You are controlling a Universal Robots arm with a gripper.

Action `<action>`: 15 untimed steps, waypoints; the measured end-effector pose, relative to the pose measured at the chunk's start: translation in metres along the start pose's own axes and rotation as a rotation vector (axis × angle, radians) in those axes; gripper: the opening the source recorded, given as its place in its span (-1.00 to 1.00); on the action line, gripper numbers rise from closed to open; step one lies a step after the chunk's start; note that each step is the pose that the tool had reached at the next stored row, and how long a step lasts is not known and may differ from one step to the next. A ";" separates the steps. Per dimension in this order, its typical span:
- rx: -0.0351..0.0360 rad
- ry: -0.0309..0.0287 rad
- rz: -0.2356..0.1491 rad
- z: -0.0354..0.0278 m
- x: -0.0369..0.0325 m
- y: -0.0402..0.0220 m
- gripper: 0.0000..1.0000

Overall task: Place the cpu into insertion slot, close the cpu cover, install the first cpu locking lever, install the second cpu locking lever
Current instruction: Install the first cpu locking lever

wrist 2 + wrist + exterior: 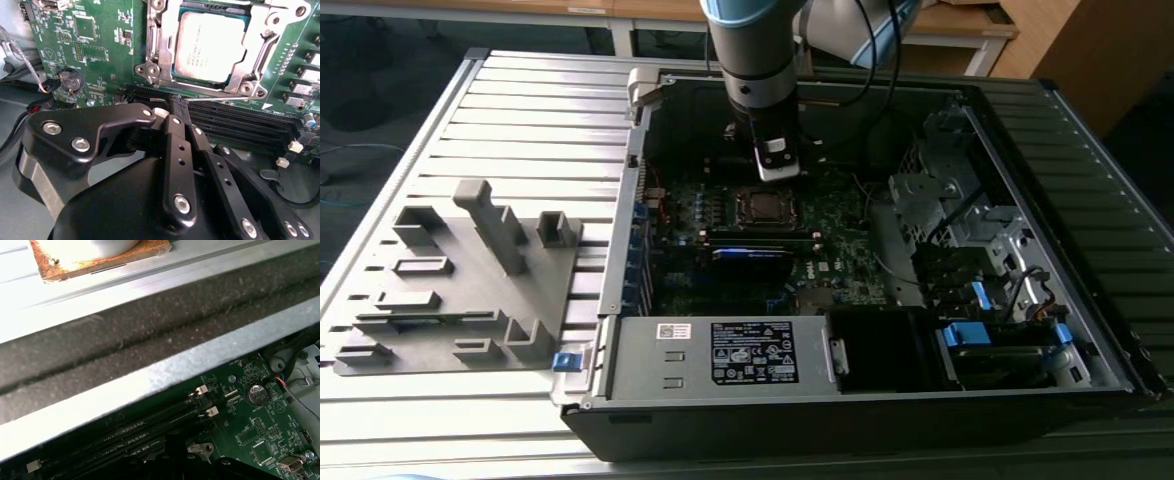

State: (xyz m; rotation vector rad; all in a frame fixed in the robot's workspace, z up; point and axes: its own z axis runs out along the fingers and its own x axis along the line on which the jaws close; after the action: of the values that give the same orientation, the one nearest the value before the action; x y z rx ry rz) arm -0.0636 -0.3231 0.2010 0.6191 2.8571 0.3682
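The cpu [212, 44] sits flat in its socket on the green motherboard [100, 55], its dull silver top framed by the cpu cover [155, 47], which looks to me already folded down around it; in the exterior view the same socket [761, 206] lies just below my tool, near the middle of the open computer case [1067, 330]. I judge the chip to be light, rigid and fragile on its underside, so if I had to handle it I would take it only by two opposite edges and keep it level, never pressing on the middle. The cover is thin sheet metal, stiff enough to push but easy to bend, best pressed at its free edge away from the hinge. A thin wire lever [220, 98] runs along the socket's near edge; it looks springy and slippery, a thing to hook near its end, not pinch. My gripper [175, 107] hangs just short of that edge, over the black memory slots [240, 125], with its fingers drawn together and nothing between them. Off the case, at the exterior view's left, a grey fixture tray [454, 290] rests on the slatted table [520, 110].
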 end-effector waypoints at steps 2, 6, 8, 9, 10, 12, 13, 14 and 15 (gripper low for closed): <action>-0.0011 -0.0001 0.000 0.0001 0.0000 0.0001 -0.79; -0.0092 -0.0116 -0.002 0.0007 0.0001 -0.0001 -0.79; -0.0113 -0.0155 -0.003 0.0009 0.0001 -0.0001 -0.79; -0.0117 -0.0163 -0.003 0.0010 0.0001 -0.0001 -0.79; -0.0117 -0.0164 -0.003 0.0009 0.0001 -0.0002 -0.79; -0.0118 -0.0165 -0.003 0.0010 0.0002 -0.0002 -0.79; -0.0118 -0.0166 -0.003 0.0009 0.0002 -0.0002 -0.79; -0.0119 -0.0166 -0.003 0.0010 0.0002 -0.0002 -0.79; -0.0121 -0.0167 -0.003 0.0013 0.0002 -0.0003 -0.79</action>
State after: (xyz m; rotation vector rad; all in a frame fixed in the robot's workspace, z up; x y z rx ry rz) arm -0.0637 -0.3230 0.1996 0.6126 2.8376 0.3777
